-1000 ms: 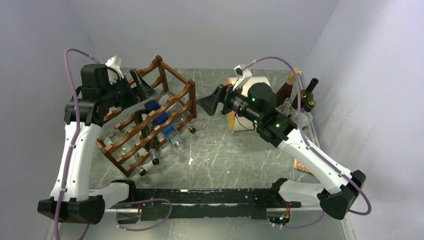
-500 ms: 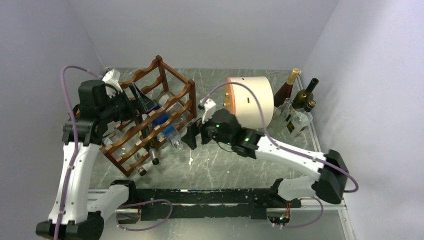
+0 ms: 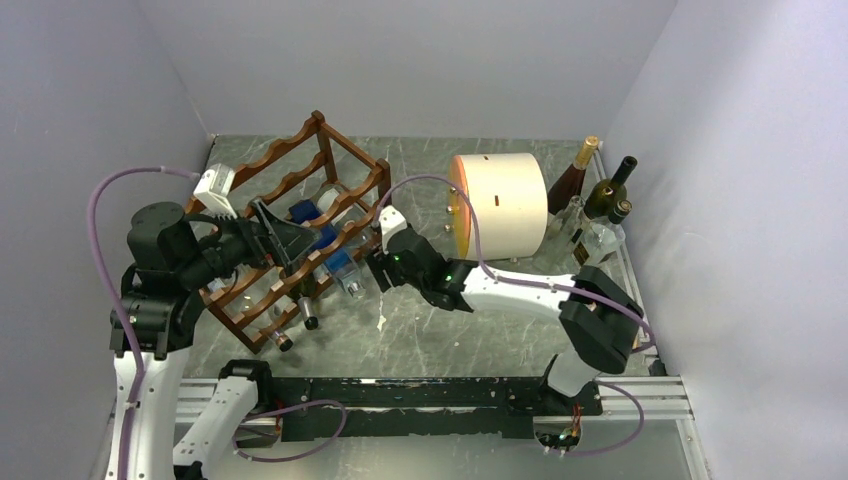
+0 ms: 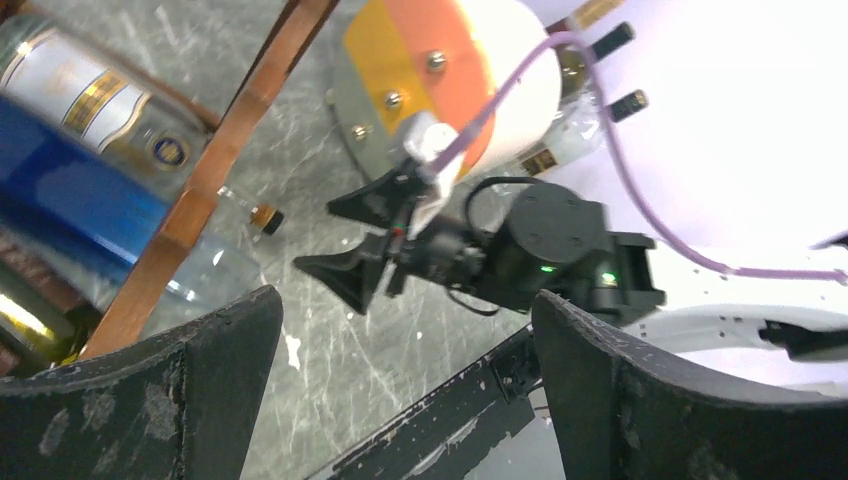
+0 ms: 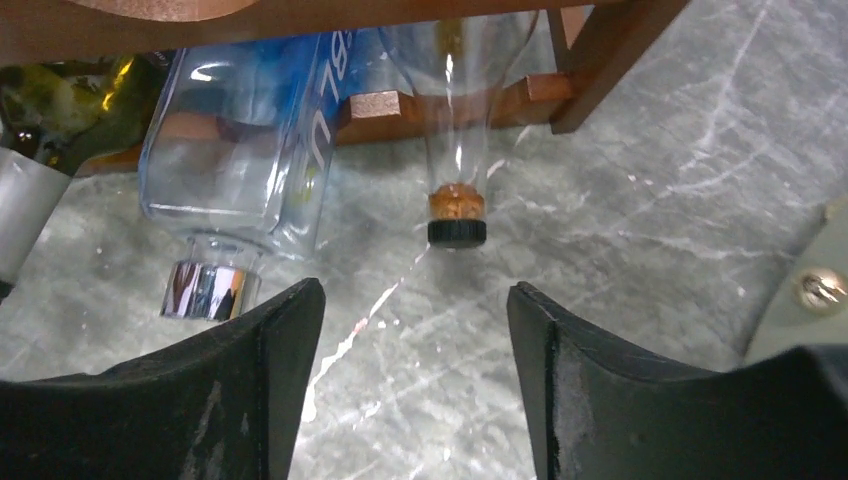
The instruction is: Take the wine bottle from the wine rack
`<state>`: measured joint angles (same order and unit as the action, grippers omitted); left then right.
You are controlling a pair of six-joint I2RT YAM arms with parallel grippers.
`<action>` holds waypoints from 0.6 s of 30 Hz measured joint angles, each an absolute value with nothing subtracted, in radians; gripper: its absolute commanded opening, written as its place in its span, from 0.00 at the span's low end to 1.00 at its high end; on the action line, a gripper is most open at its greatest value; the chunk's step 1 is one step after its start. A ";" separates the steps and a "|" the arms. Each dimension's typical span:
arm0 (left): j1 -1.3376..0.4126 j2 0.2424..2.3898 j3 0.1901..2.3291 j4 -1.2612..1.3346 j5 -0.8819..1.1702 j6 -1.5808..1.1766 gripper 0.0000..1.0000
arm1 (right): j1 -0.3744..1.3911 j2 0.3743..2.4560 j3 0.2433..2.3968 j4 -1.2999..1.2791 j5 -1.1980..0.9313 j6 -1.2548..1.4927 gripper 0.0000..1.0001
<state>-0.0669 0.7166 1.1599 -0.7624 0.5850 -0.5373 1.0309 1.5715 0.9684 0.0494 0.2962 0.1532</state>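
Observation:
The reddish-brown wine rack (image 3: pixel 262 282) stands askew at the left and holds several bottles lying down. In the right wrist view a clear bottle's neck with a cork and black cap (image 5: pixel 457 215) sticks out under the rack rail (image 5: pixel 300 15). Beside it is a blue-tinted bottle with a silver cap (image 5: pixel 205 290). My right gripper (image 5: pixel 412 335) is open just short of these necks, aimed a little left of the corked one, with nothing between its fingers. It sits low at the rack's right end (image 3: pixel 380 268). My left gripper (image 3: pixel 285 240) hovers open over the rack.
A cream cylindrical drum (image 3: pixel 505 200) lies on its side at the back. Several upright bottles (image 3: pixel 595 205) stand in the back right corner. A black rail (image 3: pixel 420 395) runs along the near edge. Grey walls close in on the left, back and right.
My right arm has swung from in front of the drum down and left to the rack's right end, its jaws narrowing somewhat. The left gripper has shifted towards the near edge over the rack.

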 measured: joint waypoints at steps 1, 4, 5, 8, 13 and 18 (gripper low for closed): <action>-0.067 0.709 1.160 -0.741 0.607 -0.534 0.99 | 1.027 1.586 0.968 0.067 0.291 0.148 0.67; -0.067 0.709 1.160 -0.682 0.672 -0.525 0.99 | 1.015 1.639 0.968 0.128 0.266 0.132 0.65; -0.067 0.712 1.160 -0.667 0.691 -0.521 0.99 | 1.010 1.656 0.968 0.149 0.258 0.128 0.64; -0.067 0.727 1.153 -0.621 0.748 -0.501 0.99 | 0.995 1.689 0.964 0.204 0.231 0.126 0.64; -0.067 0.709 1.108 -0.565 0.820 -0.467 1.00 | 0.955 1.729 0.952 0.299 0.171 0.112 0.64; -0.067 0.641 1.033 -0.542 0.839 -0.441 1.00 | 0.949 1.770 0.952 0.344 0.138 0.103 0.64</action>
